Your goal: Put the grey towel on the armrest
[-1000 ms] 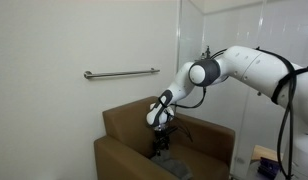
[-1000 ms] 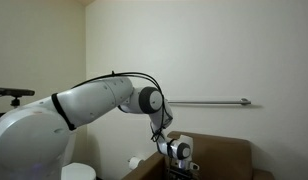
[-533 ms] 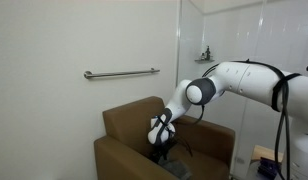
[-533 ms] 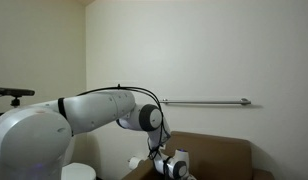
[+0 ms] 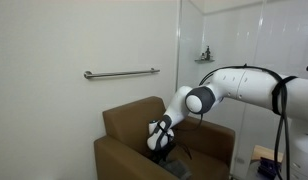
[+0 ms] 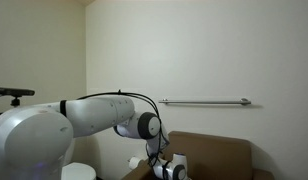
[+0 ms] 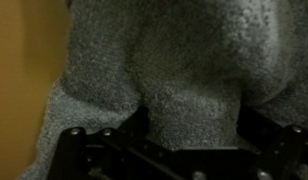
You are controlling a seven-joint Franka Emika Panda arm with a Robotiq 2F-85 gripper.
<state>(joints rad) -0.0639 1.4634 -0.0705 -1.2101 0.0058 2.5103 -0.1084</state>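
Ok so the grey towel [image 7: 184,70] is about as easy as cargo gets: soft, floppy, basically weightless, nothing to break. The catch is it won't hold a shape, so if I grab one thin edge it'll probably trail and drag. I think a bunched-up ridge is the spot to take, with plenty of cloth in the bite. It's lying crumpled on the seat of the brown armchair [image 5: 124,125], and in the wrist view it fills nearly the whole picture, with just a strip of brown upholstery showing down one side. My gripper [image 7: 179,150] is right down on it, jaws standing wide, one finger on each side of a fat fold that bulges into the gap between them. Cloth is between the fingers, but whether they're touching it yet I honestly can't tell, it's too dark down there. In an exterior view my gripper [image 5: 159,140] is low over the seat, with the armrest [image 5: 116,152] just beside it. That terry nap should grip fine, not slippery at all.
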